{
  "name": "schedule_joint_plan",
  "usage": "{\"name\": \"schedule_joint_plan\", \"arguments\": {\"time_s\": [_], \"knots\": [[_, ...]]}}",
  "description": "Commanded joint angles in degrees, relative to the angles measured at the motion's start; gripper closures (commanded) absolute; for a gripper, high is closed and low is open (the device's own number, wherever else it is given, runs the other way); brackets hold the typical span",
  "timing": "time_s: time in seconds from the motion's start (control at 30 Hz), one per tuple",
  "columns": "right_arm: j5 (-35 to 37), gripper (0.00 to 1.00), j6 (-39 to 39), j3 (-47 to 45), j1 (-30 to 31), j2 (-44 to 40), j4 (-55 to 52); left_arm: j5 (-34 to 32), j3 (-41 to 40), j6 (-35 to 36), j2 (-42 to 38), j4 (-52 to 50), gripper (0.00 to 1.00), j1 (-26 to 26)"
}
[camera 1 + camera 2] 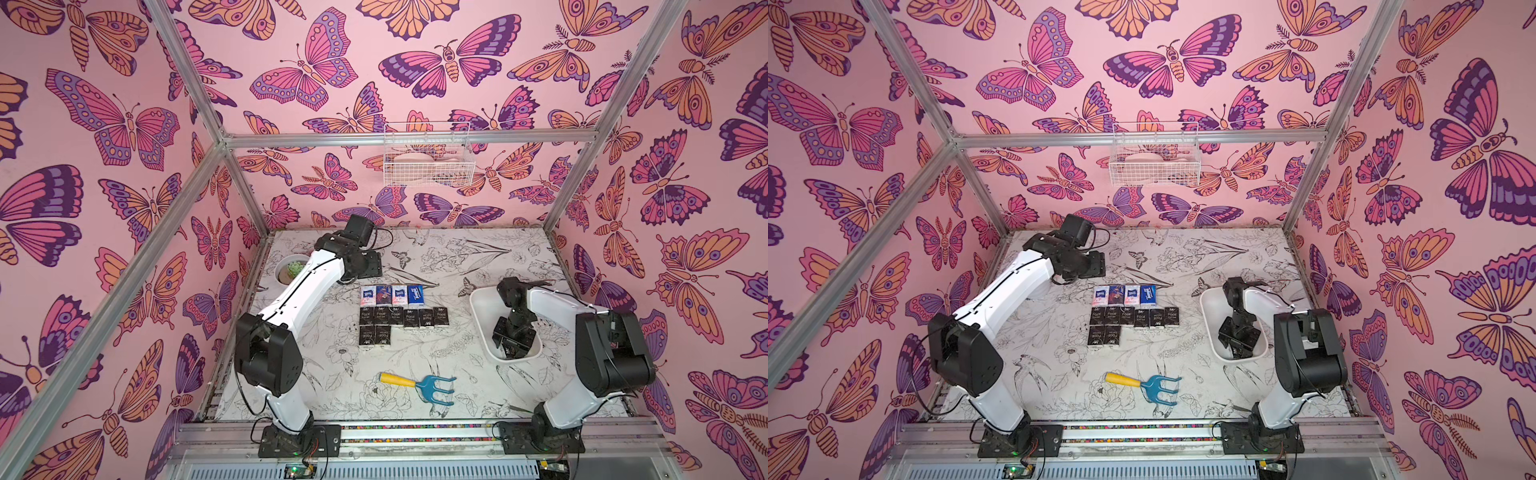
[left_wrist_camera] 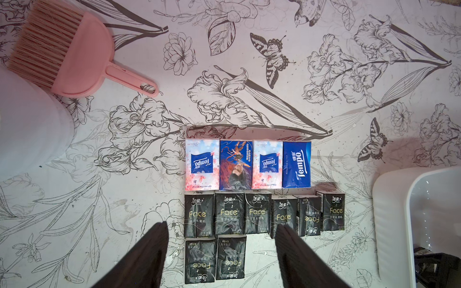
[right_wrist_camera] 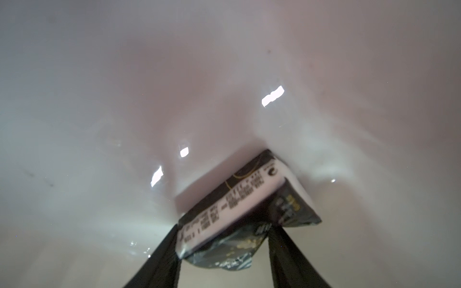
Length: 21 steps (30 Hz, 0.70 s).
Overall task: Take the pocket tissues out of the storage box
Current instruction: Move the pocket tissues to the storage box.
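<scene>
**A black tissue packet inside the white box, twelve more in rows on the table**

The pocket tissues point(image 2: 247, 212) are small, flat, rectangular packets in glossy, crinkled film. Twelve lie flat on the table point(image 1: 415, 257) in three neat rows, edges touching or nearly so. There are four blue and white-and-pink ones at the back, then six black ones with pale "Face" lettering, then two more black ones.

A further black packet point(image 3: 237, 204) is inside the storage box point(image 1: 484, 320). It is tilted, with one corner against the box's smooth inner wall and its white printed side panel showing. The right gripper point(image 3: 223, 229) reaches down into the box, and its two dark fingers are part open at this packet, not yet gripping it.

The box is shallow, shiny white plastic with rounded corners, and it sits to the right of the rows.

The left gripper point(image 2: 222, 225) hangs above the rows. Its ribbed black fingers are spread apart and hold nothing.

The table has a matte white cover printed with black line drawings of flowers and butterflies. On it also lie:
- A pink plastic brush point(image 2: 74, 57) with stiff bristles.
- A blue hand rake point(image 1: 419, 384) with a yellow handle.
- A round white pot point(image 1: 286, 270) holding a green succulent.

A white wire basket point(image 1: 428, 160) hangs on the back wall.
</scene>
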Motion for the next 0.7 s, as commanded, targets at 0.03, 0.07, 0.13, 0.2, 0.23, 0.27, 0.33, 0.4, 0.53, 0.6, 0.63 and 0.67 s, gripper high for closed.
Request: {"name": "schedule_joint_plan", "arguments": {"time_s": [0.03,0.07,0.13,0.2,0.23,0.27,0.33,0.4,0.53,0.6,0.63,0.67], "knots": [[2.46,0.44,-1.50,1.73,-0.96,3.08,14.23,-0.17,1.25,0.11,1.25,-0.13,0.26,0.41],[2.52,0.44,-1.60,2.35,-1.07,2.98,14.28,-0.30,1.30,0.24,1.33,-0.19,0.26,0.41],[2.07,0.44,-1.75,3.68,-1.33,3.20,14.24,-0.49,1.50,0.33,1.49,-0.19,0.26,0.39],[1.72,0.45,-2.03,5.22,-1.37,3.38,14.15,-0.68,1.74,0.51,1.64,-0.19,0.26,0.41],[1.64,0.45,-2.12,5.91,-1.41,3.63,13.98,-0.77,1.87,0.58,1.64,-0.13,0.26,0.47],[1.60,0.45,-2.17,6.56,-1.42,3.82,13.90,-0.85,1.94,0.60,1.73,-0.16,0.26,0.50],[1.67,0.45,-2.45,7.81,-1.42,4.18,13.77,-0.95,2.18,0.70,1.91,-0.14,0.26,0.50],[1.55,0.45,-2.91,9.28,-1.46,4.58,13.38,-0.93,2.40,0.69,2.05,-0.22,0.26,0.50],[0.32,0.44,-3.87,11.00,-1.42,2.88,12.22,-0.62,2.62,0.77,2.22,-0.23,0.26,0.50],[-0.49,0.44,-4.73,11.01,-1.45,0.80,11.44,-0.19,2.83,0.87,2.30,-0.19,0.26,0.50],[-0.53,0.44,-4.97,11.01,-1.48,-0.04,10.78,0.07,2.99,0.88,2.34,-0.17,0.26,0.50],[-0.65,0.43,-5.11,10.81,-1.43,-0.99,10.16,0.39,3.14,0.86,2.47,-0.14,0.26,0.50]]}}
